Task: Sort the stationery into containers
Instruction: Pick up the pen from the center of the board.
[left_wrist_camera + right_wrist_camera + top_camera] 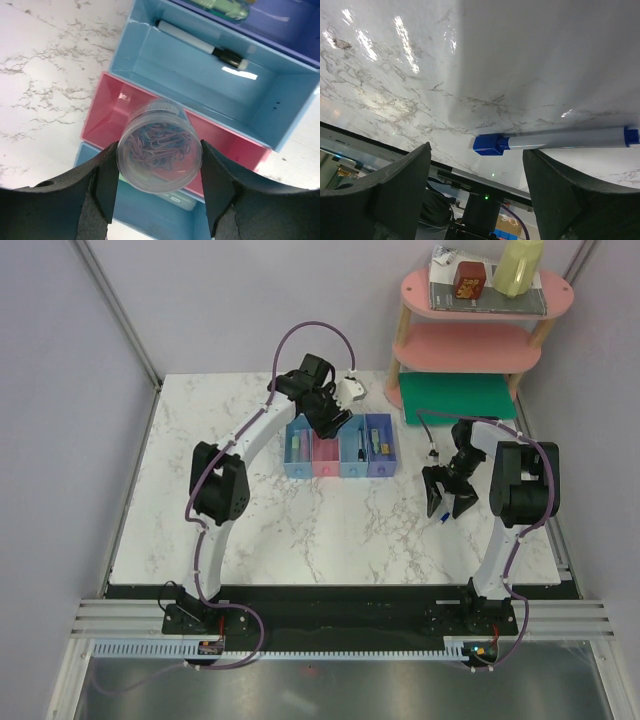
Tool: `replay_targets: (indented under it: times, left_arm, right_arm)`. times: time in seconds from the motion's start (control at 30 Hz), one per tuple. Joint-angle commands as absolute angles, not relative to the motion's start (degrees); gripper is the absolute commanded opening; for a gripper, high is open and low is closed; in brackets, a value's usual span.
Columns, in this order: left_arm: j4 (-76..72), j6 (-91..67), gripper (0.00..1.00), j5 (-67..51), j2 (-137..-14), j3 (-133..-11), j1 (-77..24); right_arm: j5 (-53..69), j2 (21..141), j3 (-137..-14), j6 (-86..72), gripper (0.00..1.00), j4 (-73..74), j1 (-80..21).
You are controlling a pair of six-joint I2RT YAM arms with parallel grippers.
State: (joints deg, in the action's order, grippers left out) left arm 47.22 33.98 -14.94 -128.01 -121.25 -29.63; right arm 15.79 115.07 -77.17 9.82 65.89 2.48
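left gripper: the left gripper (159, 172) is holding the round tub (157, 145) by its sides, with the jaws closed partly, one finger pressing on each side of the wall.
round tub: it is hanging just above the pink bin (107, 112). many coloured paper clips (160, 142) are showing through its clear plastic.
how the tub is handling: i am judging it light, stiff and smooth, so it is maybe slipping if the grip is weak. the round wall is looking like the good place to hold.
right gripper: the right gripper (476, 182) is standing wide open over the table (520, 60) and is holding nothing.
blue-and-white pen: the blue-and-white pen (560, 139) is lying flat on the table under the open jaws, not touching the fingers as far as i am seeing.
how the pen is handling: i am judging it thin, light, hard and ready to roll. taking the middle of the barrel, across its length, is seeming safest.
other bins: the black pen (200, 46) is lying in the light blue bin (200, 95) beside the pink one. a pale green stick (225, 7) is lying in the purple bin (295, 30).
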Motion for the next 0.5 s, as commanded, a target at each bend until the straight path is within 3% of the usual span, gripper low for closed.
replay_targets:
  times: [0.0,0.47]
  left_arm:
    - [43.86,35.77,0.02,-12.31,-130.95,-123.05,-29.71]
    - [40.61,35.77,0.02,-11.51,-134.82,-123.13,-29.18]
  right_arm:
    - [14.42,116.72,-76.47,9.76,0.78,56.25,2.37]
    - [6.33,115.4,-74.36,10.9,0.43,51.5,1.76]
